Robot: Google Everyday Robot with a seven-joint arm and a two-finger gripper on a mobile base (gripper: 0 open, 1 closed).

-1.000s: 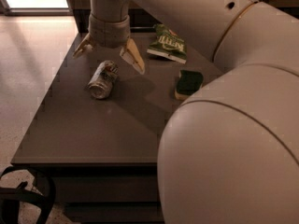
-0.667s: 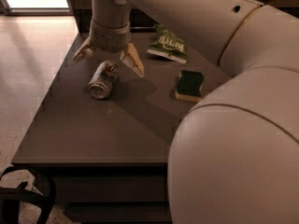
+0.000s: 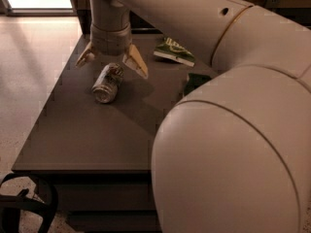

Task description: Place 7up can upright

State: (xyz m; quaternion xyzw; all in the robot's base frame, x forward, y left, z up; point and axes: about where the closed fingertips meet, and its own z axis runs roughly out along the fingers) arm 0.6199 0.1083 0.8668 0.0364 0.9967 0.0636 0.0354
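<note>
While the arm's pale shell (image 3: 233,154) fills the near right, a black loop (image 3: 26,203) sits on the floor at near left. Dark tabletop (image 3: 87,130) beyond. 7up can (image 3: 108,83) lies on its side toward the left part of the tabletop, silver end facing the camera. Pincer (image 3: 111,61) hangs just over the can's far end, open, one finger splayed out to each side; contact cannot be told. Right of it, a dark green block (image 3: 197,80), partly hidden by the arm. Farther back, a flat green bag (image 3: 174,51).
</note>
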